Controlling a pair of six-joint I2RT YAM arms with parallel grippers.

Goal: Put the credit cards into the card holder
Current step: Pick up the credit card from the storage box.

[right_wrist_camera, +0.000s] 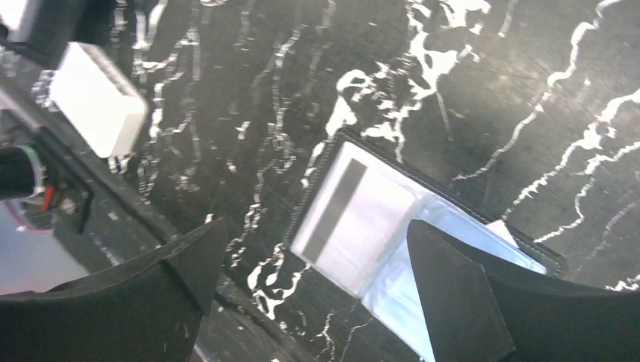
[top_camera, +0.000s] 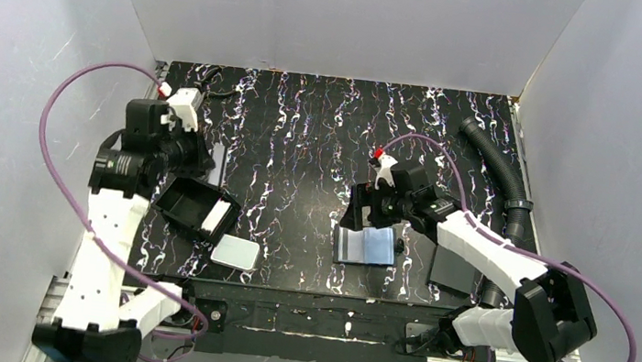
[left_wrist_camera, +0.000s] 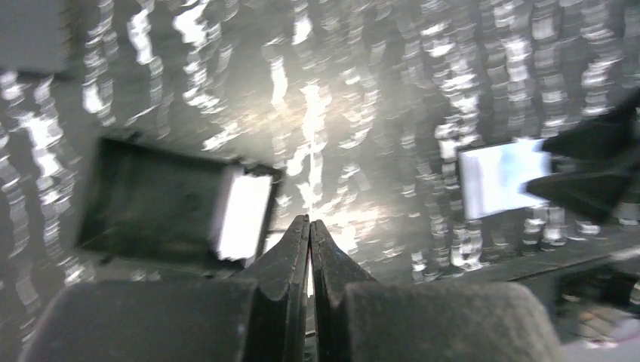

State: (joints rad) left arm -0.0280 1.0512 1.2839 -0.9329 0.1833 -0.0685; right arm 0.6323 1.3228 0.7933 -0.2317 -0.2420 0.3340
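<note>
The card holder (top_camera: 378,246) lies open near the table's front edge, bluish clear pockets up. A light grey card with a dark stripe (right_wrist_camera: 355,219) sits in its left pocket (top_camera: 347,244). My right gripper (top_camera: 358,211) is open and empty just above the holder, jaws wide on either side of that card (right_wrist_camera: 315,226). My left gripper (top_camera: 201,164) is shut (left_wrist_camera: 309,223) above the table beside a black open box (left_wrist_camera: 151,200); I see nothing held in it. A white flat piece (left_wrist_camera: 245,215) rests at the box's right side (top_camera: 219,216).
A thick white rounded slab (top_camera: 236,252) lies by the front edge, also in the right wrist view (right_wrist_camera: 94,98). A black plate (top_camera: 452,269) lies right of the holder. A corrugated hose (top_camera: 502,180) runs along the right side. A grey strip (top_camera: 218,164) lies near the left gripper.
</note>
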